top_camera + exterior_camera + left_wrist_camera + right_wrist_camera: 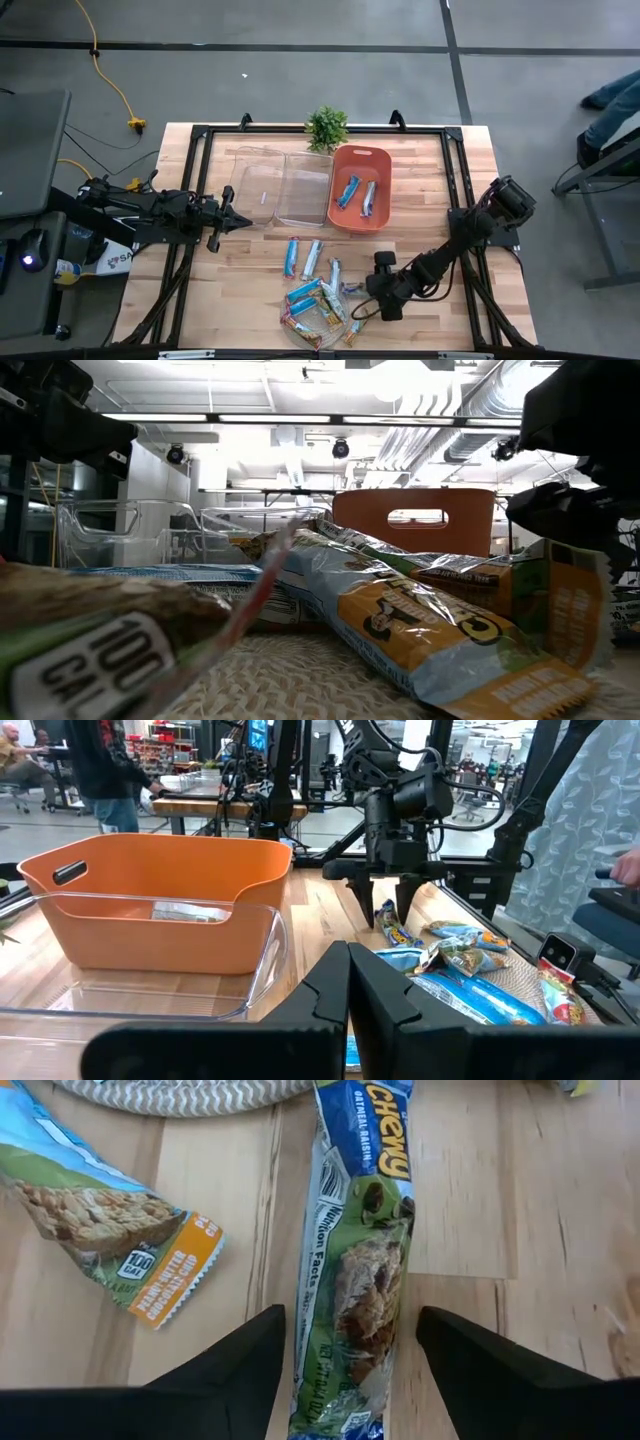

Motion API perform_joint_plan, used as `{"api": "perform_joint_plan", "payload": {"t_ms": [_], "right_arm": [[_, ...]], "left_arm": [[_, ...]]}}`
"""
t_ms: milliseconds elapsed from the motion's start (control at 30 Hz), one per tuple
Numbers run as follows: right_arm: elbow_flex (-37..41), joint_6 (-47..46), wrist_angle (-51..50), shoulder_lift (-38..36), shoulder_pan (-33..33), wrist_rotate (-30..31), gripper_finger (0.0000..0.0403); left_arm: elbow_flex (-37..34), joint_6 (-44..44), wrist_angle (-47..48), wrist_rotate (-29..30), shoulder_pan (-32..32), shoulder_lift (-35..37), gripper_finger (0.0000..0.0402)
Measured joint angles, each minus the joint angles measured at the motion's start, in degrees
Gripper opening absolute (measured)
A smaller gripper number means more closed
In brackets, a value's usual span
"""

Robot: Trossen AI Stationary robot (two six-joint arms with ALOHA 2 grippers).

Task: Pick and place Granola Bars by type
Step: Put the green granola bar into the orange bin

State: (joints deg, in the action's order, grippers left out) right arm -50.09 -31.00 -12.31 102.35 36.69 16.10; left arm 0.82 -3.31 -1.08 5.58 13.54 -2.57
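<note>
My right gripper (366, 304) hangs open near the table's near edge, fingers pointing down. They stand on either side of a green-and-blue Chewy bar (365, 1230) without touching it. That bar lies flat on the wood beside the round woven mat (300, 327). The left wrist view shows this gripper (383, 910) over the same bar (398, 930). Several more bars lie heaped on the mat (300, 680), and three (312, 258) lie on the wood beyond it. My left gripper (240, 221) waits shut at the table's left.
An orange bin (360, 151) at the far middle holds two silver-blue bars. Two clear bins (258, 170) (305, 175) stand to its left. A small plant (326, 127) sits at the far edge. A peanut-butter bar (110, 1230) lies close to the right gripper's finger.
</note>
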Motion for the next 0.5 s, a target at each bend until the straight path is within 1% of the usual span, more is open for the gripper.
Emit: {"api": "perform_joint_plan", "payload": {"t_ms": [300, 500], "right_arm": [[0.0, 0.0, -0.2, 0.0, -0.1, 0.1, 0.0170], [0.0, -0.1, -0.2, 0.0, -0.1, 0.1, 0.0144]], "left_arm": [[0.0, 0.0, 0.0, 0.0, 0.0, 0.0, 0.0001], [0.0, 0.0, 0.0, 0.0, 0.0, 0.0, 0.0001]]}}
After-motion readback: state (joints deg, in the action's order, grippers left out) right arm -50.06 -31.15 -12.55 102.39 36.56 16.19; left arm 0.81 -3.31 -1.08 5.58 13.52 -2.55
